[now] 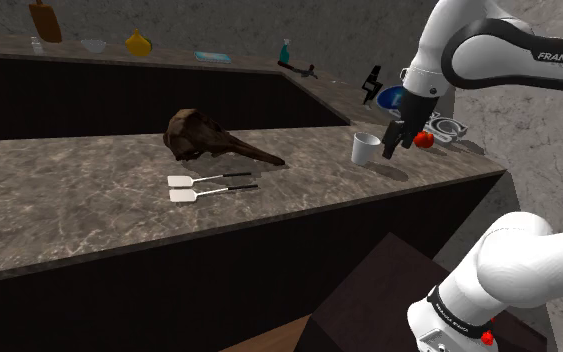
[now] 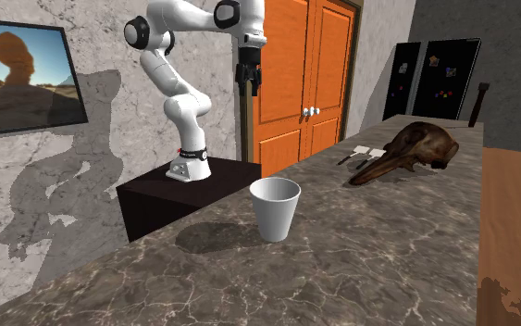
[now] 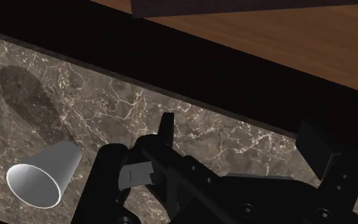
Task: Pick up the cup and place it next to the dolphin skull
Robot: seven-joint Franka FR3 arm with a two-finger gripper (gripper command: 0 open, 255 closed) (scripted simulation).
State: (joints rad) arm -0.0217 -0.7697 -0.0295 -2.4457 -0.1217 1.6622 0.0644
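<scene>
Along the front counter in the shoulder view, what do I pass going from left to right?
Skull → cup → hand → small red round thing. The two spatulas lie in front of the skull, sharing its stretch, so they are left out.

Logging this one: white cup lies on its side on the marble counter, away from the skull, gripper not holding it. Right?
No. The cup stands upright, mouth up, as the second exterior view shows. The rest holds: it is on the marble counter, away from the skull, and the gripper is not holding it.
</scene>
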